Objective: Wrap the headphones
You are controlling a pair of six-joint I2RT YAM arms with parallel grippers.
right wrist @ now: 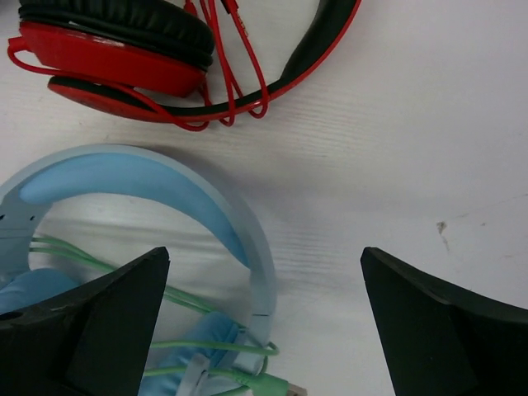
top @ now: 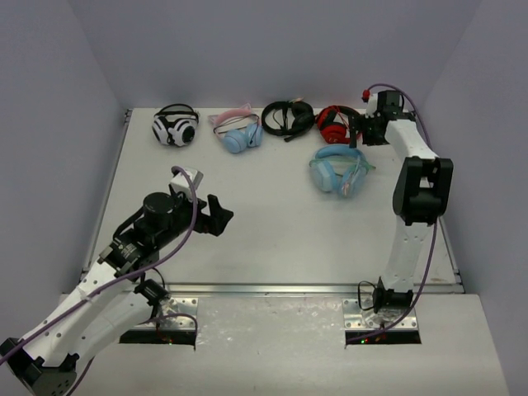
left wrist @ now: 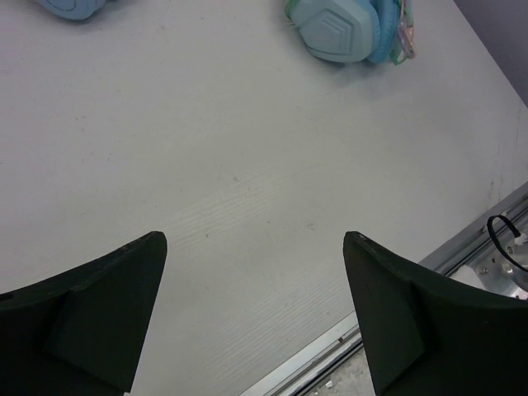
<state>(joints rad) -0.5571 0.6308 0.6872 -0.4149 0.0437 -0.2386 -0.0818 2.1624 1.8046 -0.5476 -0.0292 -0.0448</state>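
Note:
The light-blue headphones (top: 338,169) lie flat at the table's back right, their pale-green cable (right wrist: 206,346) looped across the cups. In the right wrist view the wide blue headband (right wrist: 165,190) arcs under the left finger. My right gripper (top: 357,132) (right wrist: 264,256) hangs just behind the headphones, near the headband, jaws wide open and nothing between them. My left gripper (top: 219,216) (left wrist: 254,239) stands open over bare table near the front left, well apart from the headphones (left wrist: 346,29), which show at the top of its view.
A row of other headsets lies along the back: white-and-black (top: 175,126), blue with pink cat ears (top: 239,132), black (top: 289,117) and red-and-black (top: 334,124) (right wrist: 124,58), the last close behind the blue headband. A metal rail (top: 272,289) edges the table front.

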